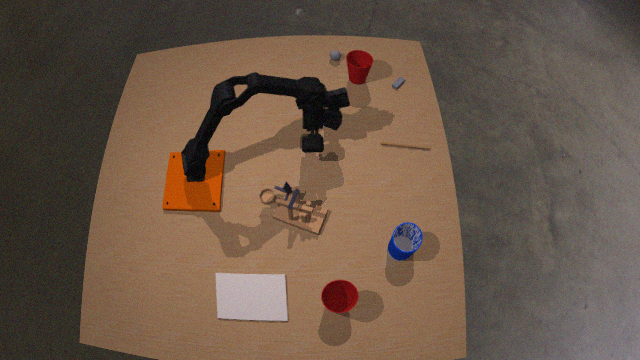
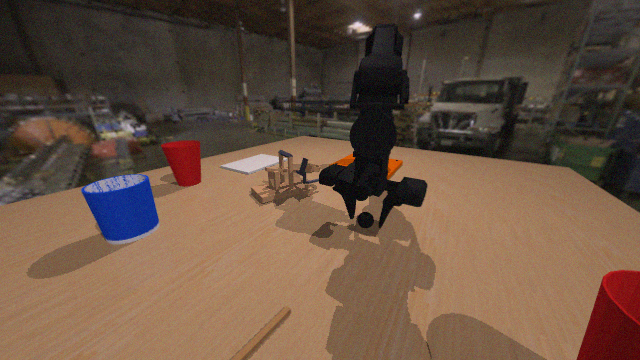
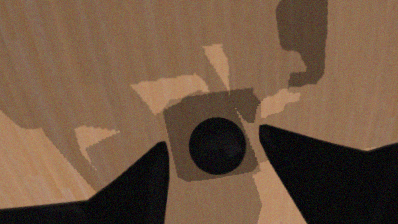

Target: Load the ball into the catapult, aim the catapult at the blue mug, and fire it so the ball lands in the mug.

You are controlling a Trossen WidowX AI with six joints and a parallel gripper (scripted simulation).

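Observation:
The black ball (image 2: 365, 220) (image 3: 217, 146) lies on the table between the fingertips of my gripper (image 2: 367, 222) (image 3: 213, 140). The gripper points down and is part open, with a gap on each side of the ball in the wrist view. In the top view the arm hides the ball. The wooden catapult (image 1: 292, 200) (image 2: 274, 177), with dark blue parts, stands on the table beside the gripper; its ring-shaped cup (image 1: 261, 196) is empty and faces the arm's base. The blue mug (image 1: 400, 252) (image 2: 122, 212) stands upright, beyond the catapult's other end and off to one side.
A red cup (image 1: 340, 296) (image 2: 182, 162) stands near the blue mug, another red cup (image 1: 359, 70) (image 2: 612, 320) at the far side. Also there are a white board (image 1: 251, 297) (image 2: 252, 163), a thin stick (image 1: 405, 146) (image 2: 262, 332), a grey ball (image 1: 335, 55) and a small grey block (image 1: 398, 83).

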